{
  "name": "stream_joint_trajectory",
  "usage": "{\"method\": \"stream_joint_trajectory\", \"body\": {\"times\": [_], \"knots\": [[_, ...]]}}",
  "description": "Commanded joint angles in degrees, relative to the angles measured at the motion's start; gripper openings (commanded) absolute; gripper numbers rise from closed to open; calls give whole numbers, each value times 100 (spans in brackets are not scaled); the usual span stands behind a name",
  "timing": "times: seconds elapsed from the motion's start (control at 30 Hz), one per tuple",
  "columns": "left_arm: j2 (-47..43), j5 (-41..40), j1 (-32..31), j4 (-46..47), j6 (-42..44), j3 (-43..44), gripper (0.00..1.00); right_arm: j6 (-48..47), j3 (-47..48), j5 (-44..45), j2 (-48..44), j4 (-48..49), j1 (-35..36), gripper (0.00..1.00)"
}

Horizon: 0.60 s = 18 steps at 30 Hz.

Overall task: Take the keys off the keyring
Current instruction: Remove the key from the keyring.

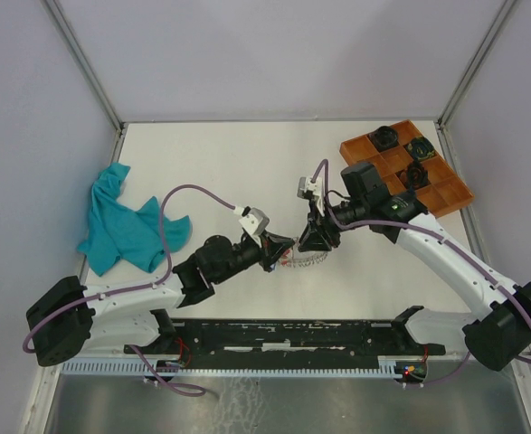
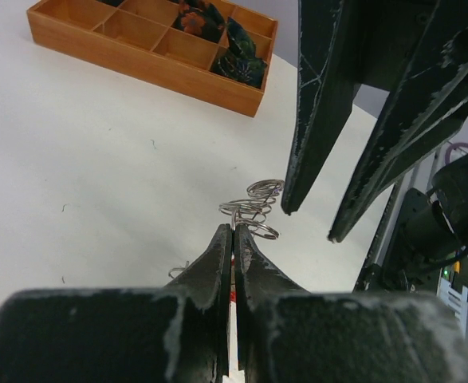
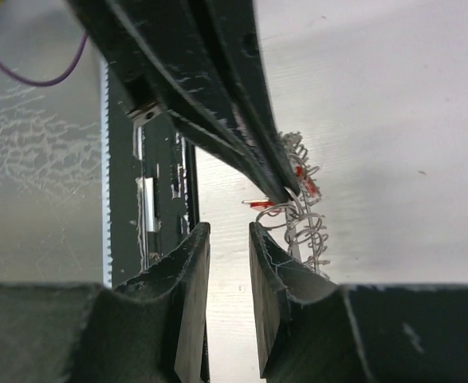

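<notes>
The keyring (image 1: 303, 261), a coil of silver wire, is held up over the white table between both grippers. In the left wrist view my left gripper (image 2: 234, 230) is shut on a wire loop of the keyring (image 2: 253, 209). My right gripper (image 3: 228, 230) stands open just beside the coil (image 3: 307, 219), with nothing between its fingers. Its two dark fingers (image 2: 317, 120) hang over the ring in the left wrist view. Red tags (image 3: 300, 177) of the keys show among the coils; the keys' metal is mostly hidden by the wire and the left fingertips (image 3: 281, 185).
A teal cloth (image 1: 120, 221) lies crumpled at the left. A wooden compartment tray (image 1: 446, 194) with dark objects stands at the back right, also seen in the left wrist view (image 2: 138, 64). A black rail (image 1: 292, 336) runs along the near edge.
</notes>
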Motion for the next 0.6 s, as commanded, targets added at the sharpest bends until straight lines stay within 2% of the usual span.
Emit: {"method": "stream_joint_trajectory", "body": {"times": [0.0,0.17,0.33,0.57], "knots": [[-102,-472,-12,-11,-440,459,3,1096,21,646,15,817,19,34],[-69,-622,-19,-198,-503,588,3,1356,-1,794,103,919,17,33],[-60,-702,-26,-327,-592,667,3,1407,-9,746,181,920,29,27],[-48,-792,-22,-468,-693,751,3,1407,-6,740,242,918,148,27]]}}
